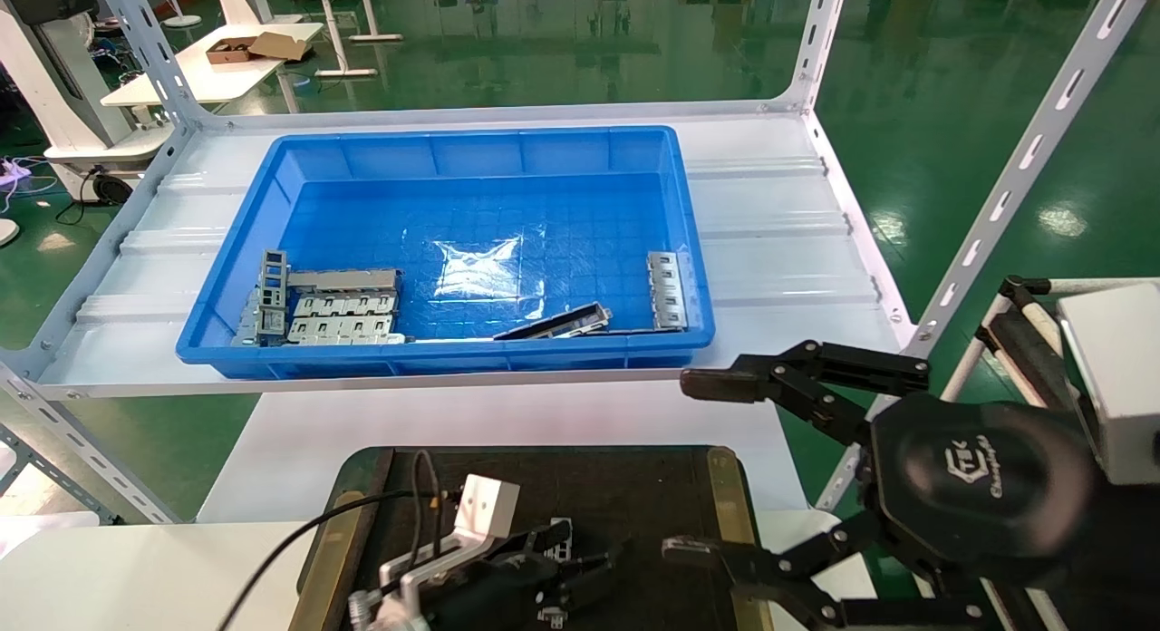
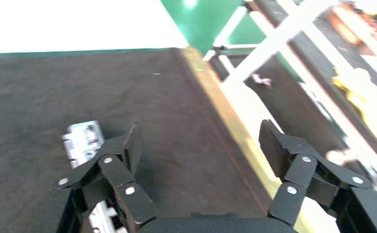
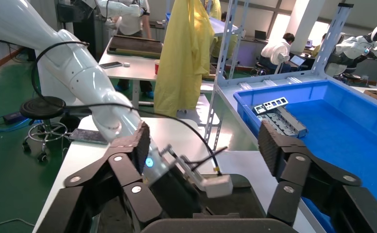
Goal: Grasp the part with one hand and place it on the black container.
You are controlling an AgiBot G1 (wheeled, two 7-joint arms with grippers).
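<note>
The part (image 1: pixel 563 535), a small silver-grey shell with square cutouts, lies on the black container (image 1: pixel 625 486). My left gripper (image 1: pixel 589 549) hovers low over the container, open and empty. In the left wrist view the part (image 2: pixel 82 138) rests on the black container (image 2: pixel 177 97) just outside one finger (image 2: pixel 133 145) of my left gripper (image 2: pixel 203 145), partly hidden by it. My right gripper (image 1: pixel 702 468) is open and empty, held off the container's right edge. The right wrist view shows my right gripper (image 3: pixel 206 145) open, looking across at my left arm (image 3: pixel 84 77).
A deep blue bin (image 1: pixel 453 150) stands on the shelf behind the container. It holds several silver parts (image 1: pixel 340 305) at its left, one (image 1: pixel 666 291) at its right and a dark bar (image 1: pixel 555 323). White shelf uprights (image 1: pixel 1015 178) rise at the right.
</note>
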